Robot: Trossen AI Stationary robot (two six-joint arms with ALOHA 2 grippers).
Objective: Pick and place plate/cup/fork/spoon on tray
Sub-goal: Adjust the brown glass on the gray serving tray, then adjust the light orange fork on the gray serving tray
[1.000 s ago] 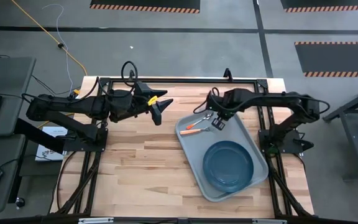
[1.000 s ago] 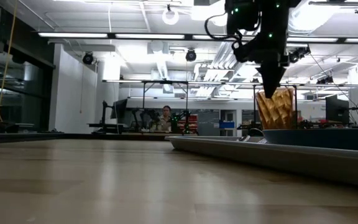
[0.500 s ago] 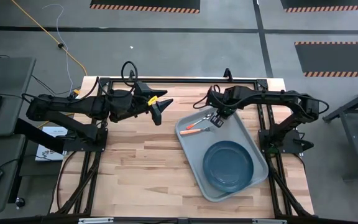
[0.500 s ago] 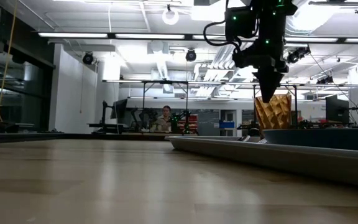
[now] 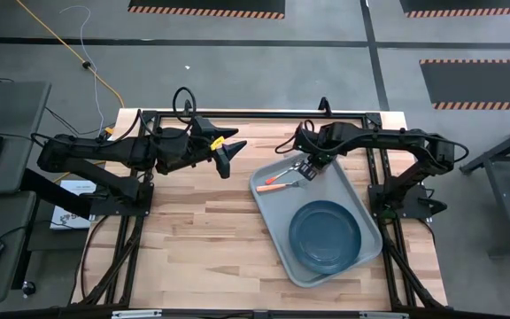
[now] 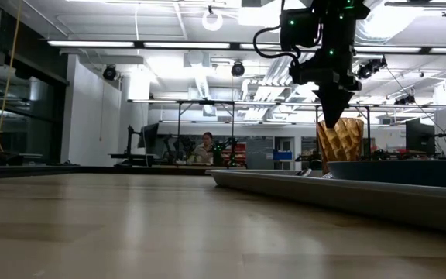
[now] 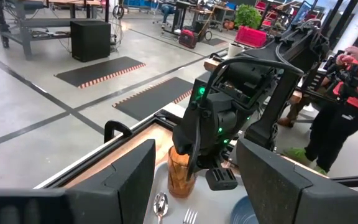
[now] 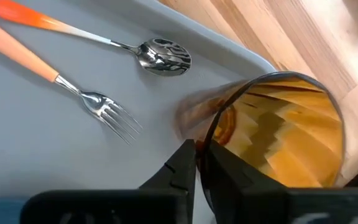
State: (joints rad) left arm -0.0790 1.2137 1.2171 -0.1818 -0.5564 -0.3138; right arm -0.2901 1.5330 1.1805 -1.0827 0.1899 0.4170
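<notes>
Hovering over bare wood well left of the tray (image 5: 273, 217), fingers spread wide: the left gripper (image 5: 229, 152). Lying side by side in the tray's far corner: the fork (image 5: 278, 185) and the spoon (image 5: 289, 167). Pinching the rim of the cup (image 8: 272, 134) just beside them in that corner, fingers clamped on its wall: the right gripper (image 5: 307, 167). Sitting in the tray's near half: the plate (image 5: 325, 236).

High view: overhead, straight down. Low: table-level, facing the room. Wrist views: close, both catching the cup (image 7: 180, 171) (image 8: 278, 134).
</notes>
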